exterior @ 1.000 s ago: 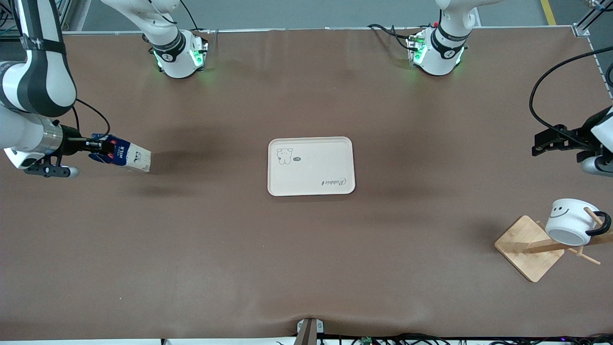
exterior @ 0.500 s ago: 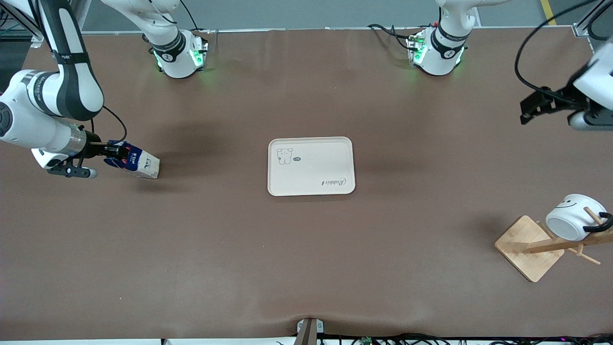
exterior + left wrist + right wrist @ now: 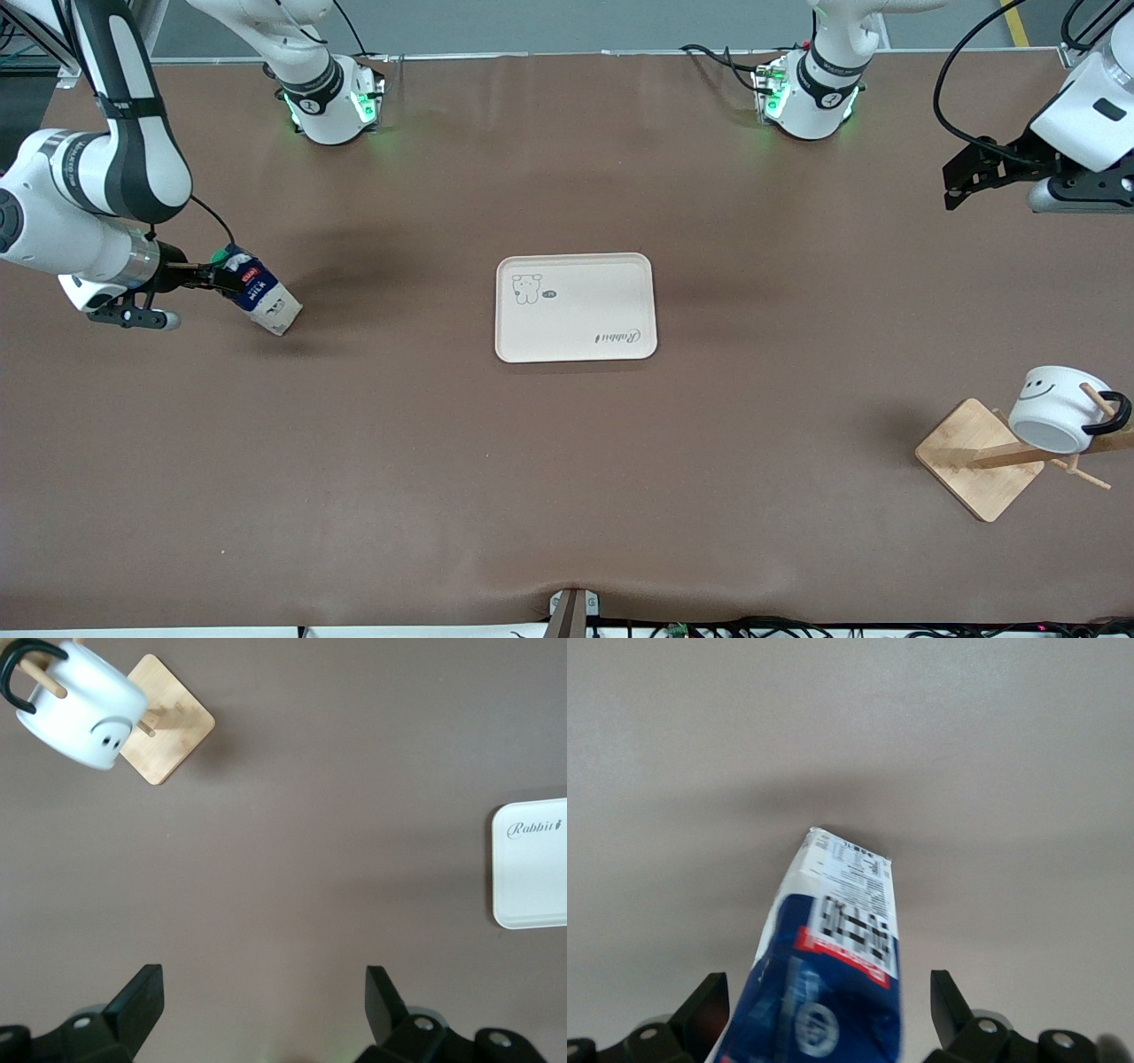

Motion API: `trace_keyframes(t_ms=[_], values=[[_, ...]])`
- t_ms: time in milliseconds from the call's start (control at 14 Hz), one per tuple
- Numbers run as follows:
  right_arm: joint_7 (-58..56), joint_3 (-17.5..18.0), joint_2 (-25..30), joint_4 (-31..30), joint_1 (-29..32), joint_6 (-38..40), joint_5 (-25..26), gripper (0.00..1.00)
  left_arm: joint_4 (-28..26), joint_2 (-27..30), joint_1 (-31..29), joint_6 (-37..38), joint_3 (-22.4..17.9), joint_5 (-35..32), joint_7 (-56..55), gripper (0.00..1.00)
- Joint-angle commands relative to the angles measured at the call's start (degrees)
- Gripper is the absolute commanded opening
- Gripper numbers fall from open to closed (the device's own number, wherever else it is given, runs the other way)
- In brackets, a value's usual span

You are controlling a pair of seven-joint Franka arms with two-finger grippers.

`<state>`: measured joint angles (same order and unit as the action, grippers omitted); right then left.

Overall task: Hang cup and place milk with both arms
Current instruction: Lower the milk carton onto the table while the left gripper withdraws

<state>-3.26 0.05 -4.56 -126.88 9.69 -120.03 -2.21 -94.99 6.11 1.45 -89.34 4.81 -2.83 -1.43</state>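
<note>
While my right end effector (image 3: 209,276) is open around the tilted milk (image 3: 259,296), its base corner touching the counter (image 3: 443,487), "Rabbit" reads on the tray (image 3: 576,307); my left end effector (image 3: 961,177) hangs released, the cup (image 3: 1054,409) on the rack (image 3: 979,458).

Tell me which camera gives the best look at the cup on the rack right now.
The left wrist view: the cup fills more of the picture, its black handle hooked over a peg of the wooden rack. The front view shows it small near the picture's edge, smiley visible. The right wrist view misses it.
</note>
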Motion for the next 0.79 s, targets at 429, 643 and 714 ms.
trace_keyframes(t_ms=[429, 643, 714], values=[[0.80, 1.01, 1.31, -1.17, 0.85, 0.32, 0.80, 1.00, -0.20, 1.89, -0.74, -0.40, -0.86, 0.72, 0.20, 1.00], [0.37, 1.18, 1.22, 1.36, 0.50, 4.08, 0.63, 1.00, 0.51, 1.54, -0.66, -0.40, -0.60, 0.72, 0.20, 1.00], [-0.25, 1.27, 0.43, 3.64, 0.15, 6.28, 0.63, 1.00, 0.51, 1.54, -0.66, -0.40, -0.60, 0.72, 0.20, 1.00]])
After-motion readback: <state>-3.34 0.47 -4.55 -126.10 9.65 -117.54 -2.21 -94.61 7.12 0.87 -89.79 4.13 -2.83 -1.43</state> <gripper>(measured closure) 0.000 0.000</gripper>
